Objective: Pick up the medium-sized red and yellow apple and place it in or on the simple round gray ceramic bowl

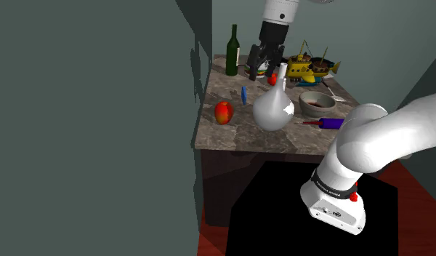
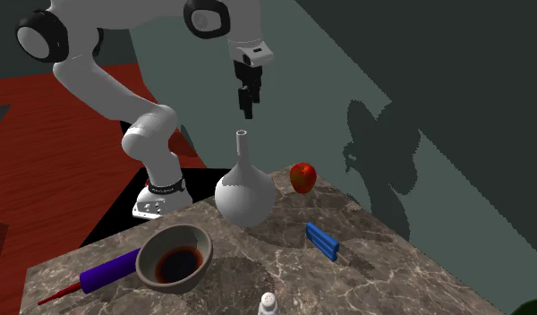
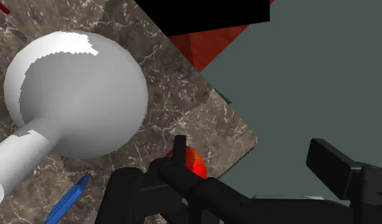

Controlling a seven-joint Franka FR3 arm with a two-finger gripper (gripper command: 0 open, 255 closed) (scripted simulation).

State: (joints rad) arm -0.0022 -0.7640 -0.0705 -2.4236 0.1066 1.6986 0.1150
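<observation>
The hand [image 1: 265,64] hangs in the air above the table [image 1: 231,134], fingers [image 3: 178,147] wide apart and holding nothing. In the second exterior view it [image 2: 247,100] is well above the neck of the white vase [image 2: 244,190]. The red and yellow apple [image 1: 223,112] lies on the table near the edge by the grey wall [image 1: 78,124], just beside the vase and apart from the hand. In the wrist view it [image 3: 195,163] peeks out behind one finger. The grey bowl [image 2: 174,257] sits beyond the vase from the apple, a purple tool [image 2: 110,269] touching it.
</observation>
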